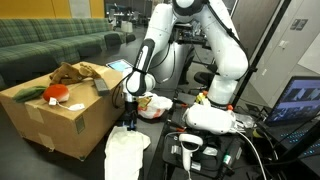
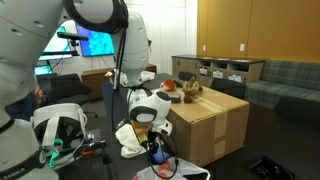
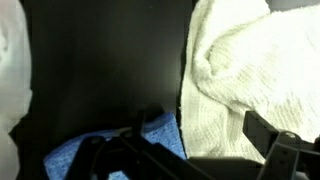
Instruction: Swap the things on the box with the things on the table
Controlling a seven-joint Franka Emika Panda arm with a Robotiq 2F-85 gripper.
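Down at the hand (image 3: 190, 165), we saw both fingers spread wide in the wrist view, with nothing clamped between them. A blue cloth (image 3: 70, 158) lay on the black desk (image 3: 100, 70) directly beneath, partly hidden by the fingers. We could not tell whether the fingertips touched it.

In an exterior view the hand (image 1: 130, 112) pointed straight down just beside the box (image 1: 60, 120), low over that blue cloth (image 1: 130, 125). We judged this to be a desk-side step of the swap: the cloth was either being left there or about to be taken. The frames alone did not settle which.

The box top carried a red-and-white item (image 1: 55, 95) and a brown item (image 1: 78, 73), so we reckoned the swap was far from finished. The next move called for staying low at the cloths beside the box.

A white towel (image 3: 235, 70) lay crumpled just beside the blue cloth, close enough to snag a finger on any sideways move. Another pale bundle (image 3: 8, 80) sat at the opposite edge of the wrist view. The box wall itself (image 2: 210, 125) stood near the arm and was the main obstacle.
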